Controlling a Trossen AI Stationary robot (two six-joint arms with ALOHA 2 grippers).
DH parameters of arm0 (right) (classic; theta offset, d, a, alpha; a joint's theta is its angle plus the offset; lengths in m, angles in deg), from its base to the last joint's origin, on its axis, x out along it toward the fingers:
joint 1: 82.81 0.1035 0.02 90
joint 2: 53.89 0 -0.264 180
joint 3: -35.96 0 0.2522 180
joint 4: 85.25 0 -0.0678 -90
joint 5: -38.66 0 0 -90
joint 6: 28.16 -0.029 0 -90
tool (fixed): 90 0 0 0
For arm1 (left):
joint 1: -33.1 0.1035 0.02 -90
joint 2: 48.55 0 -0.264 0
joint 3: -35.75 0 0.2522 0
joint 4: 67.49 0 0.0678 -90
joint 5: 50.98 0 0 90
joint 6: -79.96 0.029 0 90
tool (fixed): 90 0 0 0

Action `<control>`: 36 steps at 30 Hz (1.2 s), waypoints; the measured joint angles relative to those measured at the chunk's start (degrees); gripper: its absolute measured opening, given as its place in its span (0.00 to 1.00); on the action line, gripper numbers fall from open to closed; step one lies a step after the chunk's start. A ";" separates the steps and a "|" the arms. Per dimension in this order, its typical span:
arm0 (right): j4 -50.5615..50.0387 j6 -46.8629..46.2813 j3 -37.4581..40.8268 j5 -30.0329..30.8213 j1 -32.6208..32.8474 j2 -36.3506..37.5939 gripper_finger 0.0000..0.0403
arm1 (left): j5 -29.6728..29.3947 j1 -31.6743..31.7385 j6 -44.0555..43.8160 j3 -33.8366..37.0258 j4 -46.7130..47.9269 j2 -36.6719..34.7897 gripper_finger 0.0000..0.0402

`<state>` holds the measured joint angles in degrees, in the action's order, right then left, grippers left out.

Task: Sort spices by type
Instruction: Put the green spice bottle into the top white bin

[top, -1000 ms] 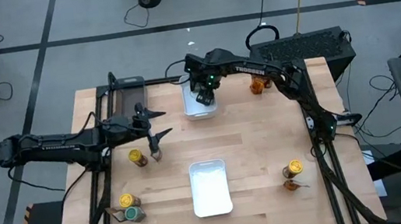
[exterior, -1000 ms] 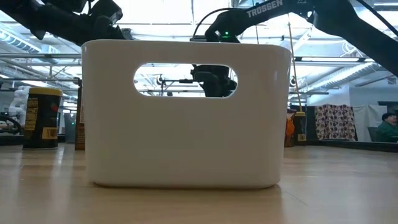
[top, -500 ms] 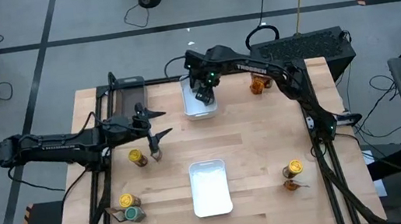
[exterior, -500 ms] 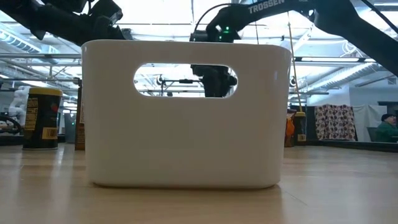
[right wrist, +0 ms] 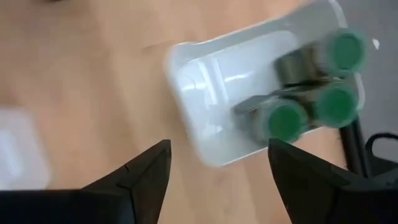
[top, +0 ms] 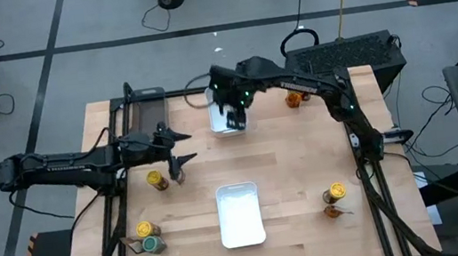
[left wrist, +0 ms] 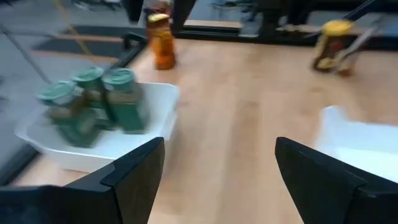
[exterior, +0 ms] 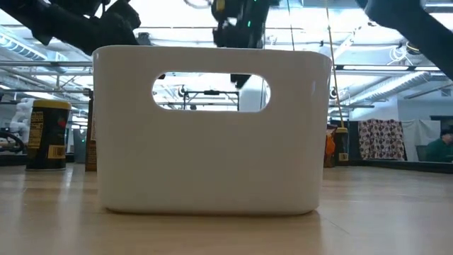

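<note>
Three green-lidded jars (right wrist: 314,93) stand at one end of the far white bin (top: 228,117), also shown in the left wrist view (left wrist: 93,102). My right gripper (right wrist: 217,168) hangs open above that bin (top: 232,114), pointing down, with nothing between its fingers. My left gripper (top: 182,150) is open and empty over the table's left half, and a yellow-lidded jar (top: 157,181) stands on the table just to its near side. More spices stand at the near left (top: 145,237), the near right (top: 335,198) and the far right (top: 296,97).
A second white bin (top: 240,213) sits near the table's front edge and fills the low view (exterior: 212,134). A dark grey tray (top: 148,111) lies at the far left. Bare wood lies between the two bins.
My right gripper has risen out of the far white bin and now hangs higher above it, still open; the green-lidded jars stay in the bin.
</note>
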<state>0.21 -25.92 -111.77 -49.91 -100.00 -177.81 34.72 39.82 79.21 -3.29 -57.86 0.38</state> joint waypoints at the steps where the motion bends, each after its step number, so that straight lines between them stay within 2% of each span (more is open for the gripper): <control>1: 0.00 0.33 -0.01 -0.05 1.46 0.61 0.62 | 1.50 -0.14 -1.92 -0.51 0.72 -0.03 0.77; 6: 3.61 3.76 2.09 -0.18 9.11 4.48 0.62 | 10.74 -2.71 -10.80 -5.77 9.93 -0.04 0.77; 10: 10.75 6.50 8.40 -0.39 13.74 7.55 0.62 | 10.29 -9.00 -14.92 -12.42 24.18 0.02 0.76; 15: 21.50 6.67 22.21 -0.34 16.39 12.99 0.62 | 9.95 -19.59 -23.97 -19.65 32.51 0.23 0.73; 20: 36.13 5.61 36.92 -0.26 18.50 20.93 0.62 | 3.40 -31.01 -35.23 -28.01 42.36 2.30 0.73; 24: 48.20 5.52 44.62 -0.29 20.75 26.40 0.62 | -2.54 -38.64 -44.69 -33.66 52.71 6.07 0.73; 28: 53.32 5.50 47.96 -0.26 22.54 29.13 0.62 | -2.56 -43.86 -53.70 -36.13 59.21 11.16 0.73; 30: 54.02 5.50 48.36 -0.10 23.19 29.57 0.62 | 0.05 -45.56 -55.78 -36.14 59.58 13.79 0.73; 36: 56.26 5.98 48.54 0.02 23.41 29.25 0.62 | 6.74 -47.68 -53.32 -36.22 59.27 21.69 0.73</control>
<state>56.47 -19.93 -63.23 -49.89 -76.59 -148.55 41.46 -7.85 25.88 -39.51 1.40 22.07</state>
